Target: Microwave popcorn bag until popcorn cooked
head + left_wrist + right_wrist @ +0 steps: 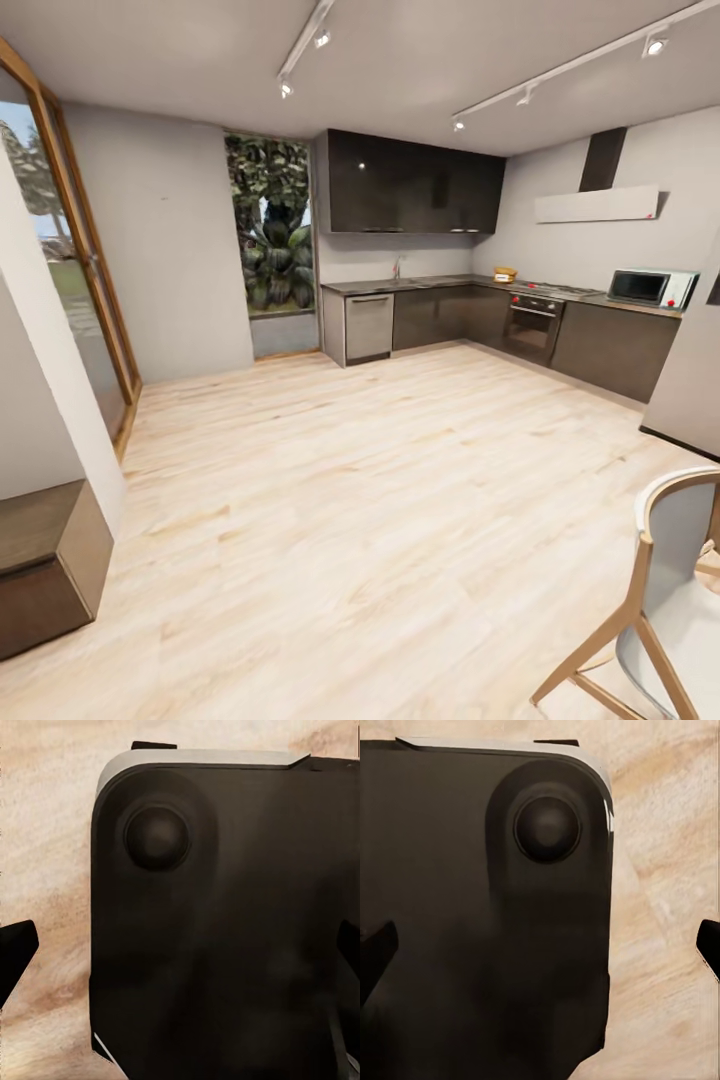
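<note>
1. The head view looks across an open kitchen with a pale wood plank floor (330, 500). An L-shaped run of dark brown cabinets (610, 350) stands along the far walls.
2. The countertop (440, 283), a glossy grey slab, tops these cabinets. Glossy dark wall cabinets (410, 185) hang above its left section.
3. The popcorn bag (505, 274) stands on the countertop as a small tan shape, just left of the gas hob (553, 290) (too small to read any label).
4. The microwave (652, 288), pale mint-blue with a dark glass door, sits on the countertop at the right end, well apart from the bag. Whether its door is open cannot be told at this range.
5. A built-in black oven (533, 328) sits below the hob, and a white extractor hood (598, 204) hangs above it.
6. A steel-fronted dishwasher (369, 327) stands at the left end of the run, beside a tall window showing plants (270, 235).
7. A wooden-legged chair (660, 610) stands at the near right of the view.
8. The left wrist view shows the left gripper (184, 945) with its dark fingertips (16, 949) far apart, over a dark rounded body panel and the floor.
9. The right wrist view shows the right gripper (544, 945) likewise spread wide, fingertips (376, 945) at opposite edges, holding nothing.
</note>
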You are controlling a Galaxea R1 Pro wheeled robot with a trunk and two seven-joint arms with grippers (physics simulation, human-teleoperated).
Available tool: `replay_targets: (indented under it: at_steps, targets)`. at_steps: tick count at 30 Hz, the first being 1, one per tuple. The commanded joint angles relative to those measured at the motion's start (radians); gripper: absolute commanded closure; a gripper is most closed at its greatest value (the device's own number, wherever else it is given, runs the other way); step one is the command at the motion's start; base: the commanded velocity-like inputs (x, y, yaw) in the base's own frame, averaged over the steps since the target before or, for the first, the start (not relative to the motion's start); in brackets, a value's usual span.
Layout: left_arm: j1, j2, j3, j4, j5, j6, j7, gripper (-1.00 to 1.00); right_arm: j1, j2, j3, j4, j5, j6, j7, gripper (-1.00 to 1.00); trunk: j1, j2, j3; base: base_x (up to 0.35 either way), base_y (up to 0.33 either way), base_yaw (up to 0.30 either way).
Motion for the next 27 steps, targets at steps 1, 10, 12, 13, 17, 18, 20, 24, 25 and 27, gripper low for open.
replay_targets:
  at_steps: [1, 10, 12, 13, 17, 18, 20, 24, 25, 27]
  targets:
    - [0.000, 0.000, 0.002, -0.001, 0.006, -0.001, 0.000, -1.00, 0.000, 0.000, -0.002, 0.000, 0.001, -0.003, 0.000, -1.00, 0.000, 0.000, -0.001, 0.299, 0.000, 0.000]
    - [0.000, 0.000, 0.002, -0.001, 0.006, 0.000, -0.002, -1.00, 0.000, -0.001, 0.004, 0.000, 0.003, 0.000, 0.000, -1.00, 0.000, 0.000, -0.001, 0.316, 0.051, 0.000]
    - [0.000, 0.000, 0.002, 0.000, 0.007, 0.001, -0.002, -1.00, 0.000, -0.001, 0.006, 0.000, 0.004, 0.000, -0.001, -1.00, 0.000, 0.000, -0.001, 0.319, 0.076, 0.000]
    - [0.000, 0.000, 0.002, 0.000, 0.007, 0.001, -0.002, -1.00, 0.000, -0.001, 0.006, 0.000, 0.004, 0.000, -0.001, -1.00, 0.000, 0.000, -0.001, 0.320, 0.076, 0.000]
    - [0.000, -0.001, 0.002, 0.000, 0.008, 0.002, -0.002, -1.00, 0.000, -0.001, 0.007, 0.000, 0.005, -0.001, -0.001, -1.00, 0.000, 0.000, -0.001, 0.320, 0.077, 0.000]
    - [0.000, -0.001, 0.001, 0.001, 0.008, 0.004, -0.001, -1.00, 0.000, 0.000, 0.007, 0.000, 0.005, -0.001, -0.001, -1.00, 0.000, 0.000, -0.001, 0.320, 0.077, 0.000]
    - [0.000, -0.002, 0.001, 0.001, 0.009, 0.006, -0.001, -1.00, 0.000, 0.000, 0.007, 0.000, 0.005, -0.002, -0.001, -1.00, 0.000, 0.000, -0.001, 0.321, 0.077, 0.000]
    - [0.000, -0.002, -0.001, 0.002, 0.010, 0.010, -0.001, -1.00, 0.000, 0.002, 0.006, 0.000, 0.007, -0.002, -0.001, -1.00, 0.000, 0.000, -0.001, 0.321, 0.077, 0.000]
    - [0.000, -0.002, -0.001, 0.002, 0.010, 0.010, 0.000, -1.00, 0.000, 0.002, 0.005, 0.000, 0.007, -0.002, 0.000, -1.00, 0.000, 0.000, -0.001, 0.322, 0.077, 0.000]
    - [0.000, -0.002, -0.001, 0.003, 0.010, 0.010, 0.000, -1.00, 0.000, 0.002, 0.005, 0.000, 0.007, -0.002, 0.000, -1.00, 0.000, 0.000, -0.001, 0.322, 0.077, 0.000]
